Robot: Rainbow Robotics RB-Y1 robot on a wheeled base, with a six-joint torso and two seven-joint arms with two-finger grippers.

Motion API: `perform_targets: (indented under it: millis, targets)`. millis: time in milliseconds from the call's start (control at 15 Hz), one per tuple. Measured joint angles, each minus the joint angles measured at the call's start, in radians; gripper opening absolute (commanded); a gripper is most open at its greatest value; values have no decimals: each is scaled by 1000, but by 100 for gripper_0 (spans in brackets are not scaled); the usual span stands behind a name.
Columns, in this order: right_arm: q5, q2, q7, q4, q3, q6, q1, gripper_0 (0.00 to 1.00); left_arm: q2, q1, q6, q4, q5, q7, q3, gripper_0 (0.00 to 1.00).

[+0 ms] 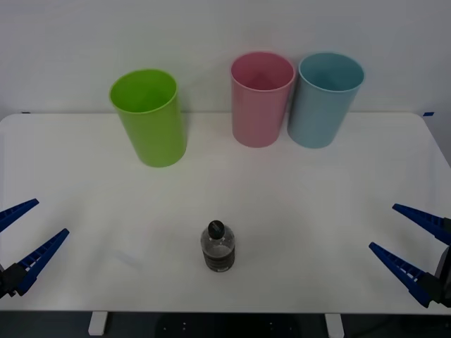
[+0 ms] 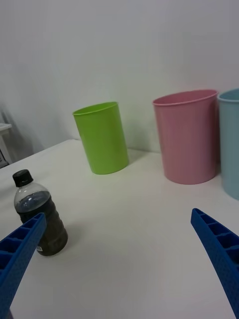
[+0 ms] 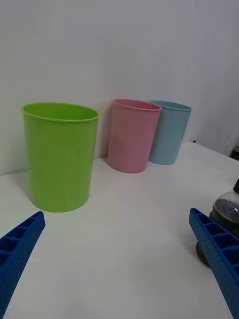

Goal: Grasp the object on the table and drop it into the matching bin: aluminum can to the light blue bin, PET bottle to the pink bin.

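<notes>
The PET bottle [image 1: 218,247] is seen upright on the white desk [image 1: 317,204], near the desk's front edge and roughly midway along it. Its black cap is on; dark liquid fills the lower body. Nothing is touching it.

All places below are taken from the bottle. The pink bin [image 1: 261,98] stands well behind it, slightly toward the robot's right, upright with its round rim open upward. The light blue bin [image 1: 325,99] stands just beside the pink bin, farther to the right; whether the two touch cannot be told. The lime green bin [image 1: 149,117] is placed behind the bottle toward the robot's left, well apart from the pink bin and somewhat nearer the bottle than the other two.

The left gripper [image 1: 25,231] is held well to the left of the bottle, over the desk's front left corner. Its jaws are spread wide and hold nothing. In the left wrist view the bottle [image 3: 225,219] is partly hidden behind one blue ribbed finger [image 3: 217,251].

The right gripper [image 1: 409,239] is held well to the right of the bottle, over the front right corner. Its jaws are likewise spread wide and empty. In the right wrist view the bottle [image 2: 37,212] is partly hidden behind one finger [image 2: 17,256].
</notes>
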Motion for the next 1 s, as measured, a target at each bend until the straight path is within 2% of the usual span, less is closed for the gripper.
perform_targets:
  millis: [200,467,800,1000]
  targets:
    - [1,-15,34,-1,55,-4,-5,100,0,0,0,0,0,0,0,100]
    - [22,-35,160,17,117,-3,-28,100,0,0,0,0,0,0,0,100]
    - [65,-56,218,118,198,-58,-116,100,0,0,0,0,0,0,0,100]
    - [68,-57,233,190,284,-52,-182,100,0,0,0,0,0,0,0,100]
